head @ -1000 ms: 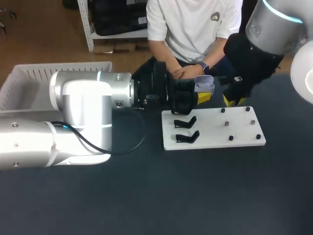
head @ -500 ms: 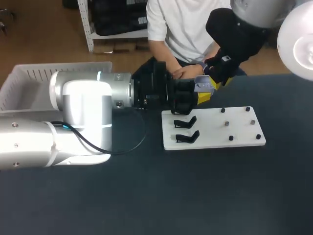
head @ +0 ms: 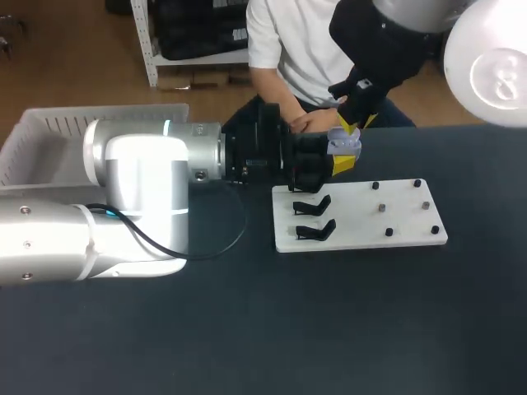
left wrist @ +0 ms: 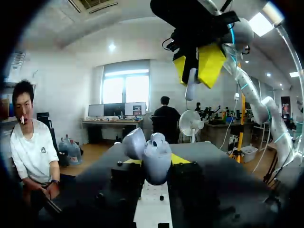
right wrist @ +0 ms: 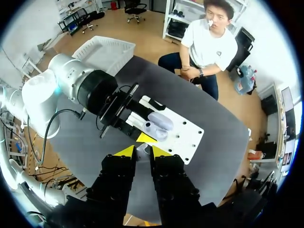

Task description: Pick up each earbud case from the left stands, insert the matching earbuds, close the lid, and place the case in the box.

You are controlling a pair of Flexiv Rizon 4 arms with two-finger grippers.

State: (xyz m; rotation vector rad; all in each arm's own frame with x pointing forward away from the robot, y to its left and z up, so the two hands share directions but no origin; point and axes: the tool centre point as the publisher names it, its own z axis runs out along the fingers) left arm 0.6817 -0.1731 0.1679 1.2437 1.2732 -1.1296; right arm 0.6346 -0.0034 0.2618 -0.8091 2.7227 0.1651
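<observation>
Left wrist view shows the left gripper clamped on both sides of a lavender earbud case. The cup faces up and the lid is swung back, a pose that appears meant to give the other arm a steady, open target. Above and apart from the case, the right gripper pinches a white earbud between its yellow tips, with the stem hanging down toward the cup. Whether an earbud already sits inside the case cannot be made out.

From the right wrist, the case lies just ahead of that gripper's tips, so the insertion looks lined up but not yet made. The likely next move is a straight descent into the matching socket. A tilted bud, or a brush against the raised lid, could spoil the fit.

Seen from overhead, the exchange takes place above the far edge of a white board on the dark table. Two black stands sit at the board's left end, neither visibly carrying a case. The white box waits at the table's far left, well apart from the grippers.
</observation>
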